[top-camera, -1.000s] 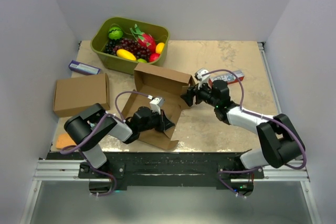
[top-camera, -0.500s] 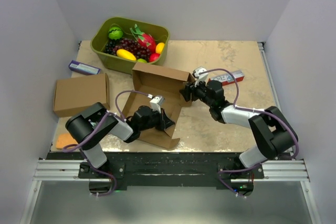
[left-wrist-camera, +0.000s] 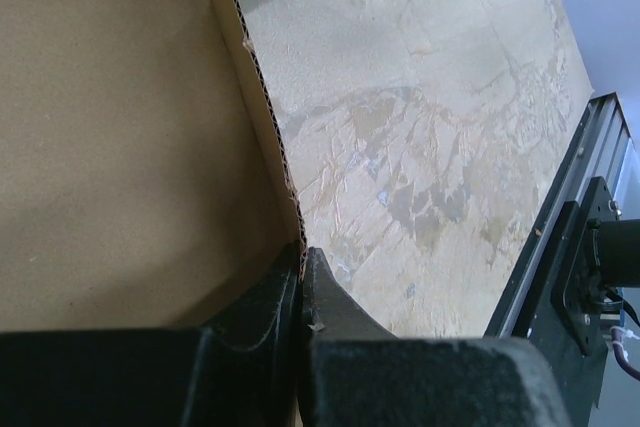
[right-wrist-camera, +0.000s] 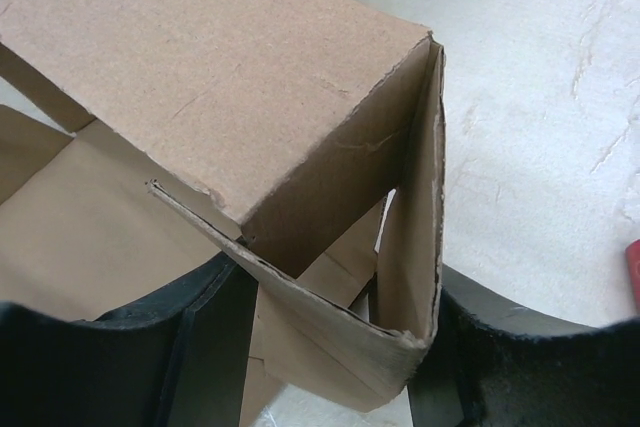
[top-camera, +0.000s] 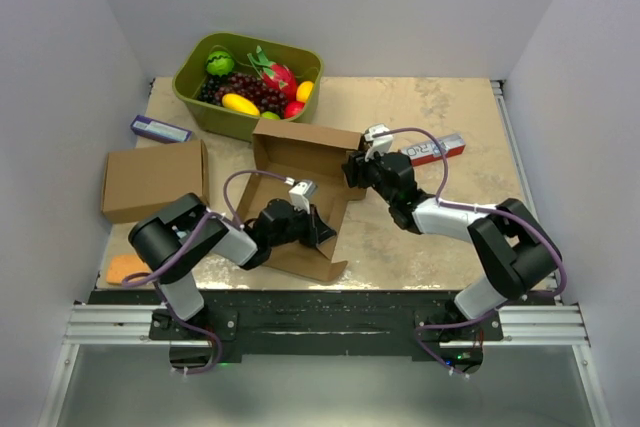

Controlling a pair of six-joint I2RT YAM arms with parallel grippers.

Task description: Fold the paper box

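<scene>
— Where is the thing you are folding?

— The plain brown, shallow cardboard paper box (top-camera: pixel 300 155) lies half-formed in the middle of the mottled beige counter (top-camera: pixel 430 107), between my two arms, its far panel tilted up. To its left sits a closed brown cardboard carton (top-camera: pixel 153 179). Behind it is a green plastic tub (top-camera: pixel 200 87) of fruit.

— And your left gripper?

— My left gripper (left-wrist-camera: pixel 302 252) is pressed together on the box's near right wall, the corrugated edge pinched between its black fingers.

— The right one?

— My right gripper (right-wrist-camera: pixel 335 292) straddles the far right corner, where a side flap folds inward under the raised panel. One finger (right-wrist-camera: pixel 190 337) touches the flap's edge and the other lies against the outer wall, so it is clamped on that corner. A slim red and white packet (top-camera: pixel 450 144) lies just to the right.
</scene>
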